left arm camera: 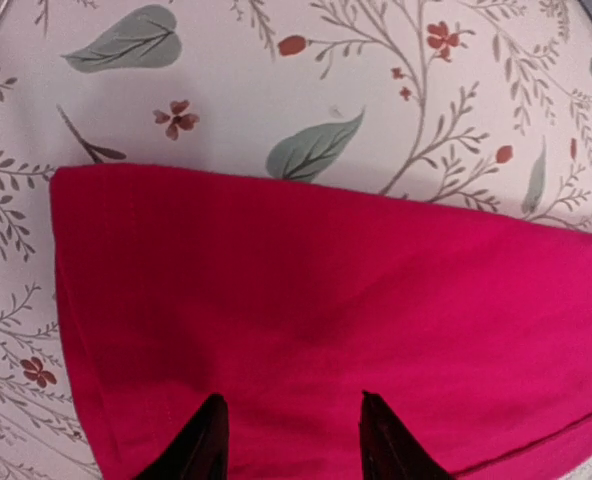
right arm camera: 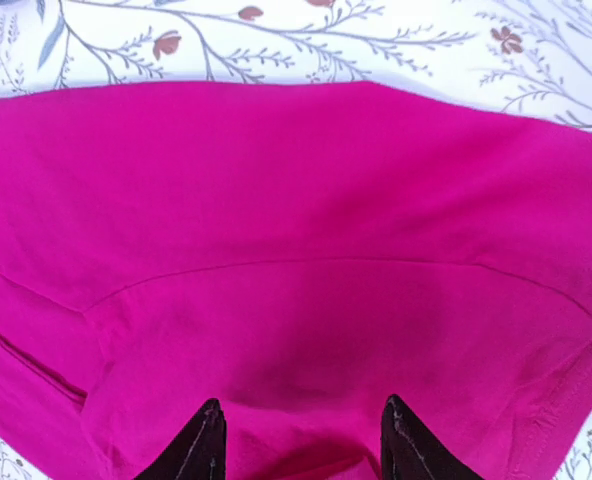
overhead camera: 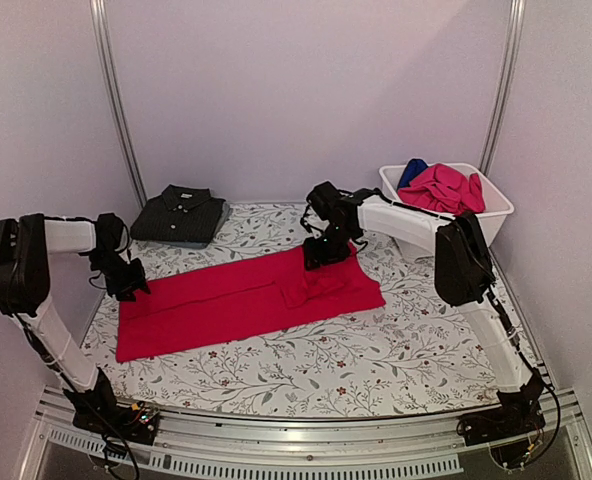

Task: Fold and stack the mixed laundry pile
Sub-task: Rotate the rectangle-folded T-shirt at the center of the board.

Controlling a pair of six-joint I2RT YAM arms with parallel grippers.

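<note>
Roughly: bench w/ floral cloth (overhead camera: 376, 365) fills the scene. A wide bare strip runs along the near edge, w/ more bare cloth btwn tee and far wall. Red tee (overhead camera: 226, 305) lies flat mid-bench as a long band, its left end near the bench's left edge and its right end well short of the right edge. White tub (overhead camera: 498, 212) sits far right, apart from tee, holding pink garment (overhead camera: 446, 188) and blue one (overhead camera: 412, 172). Charcoal polo (overhead camera: 181, 215) is folded far left, apart from tee. L arm (overhead camera: 71, 235) is at tee's far-left corner, L jaws spread over flat cloth, pinching nothing. R arm (overhead camera: 406, 222) is at tee's far edge toward the right, R jaws spread too, cloth flat beneath.
</note>
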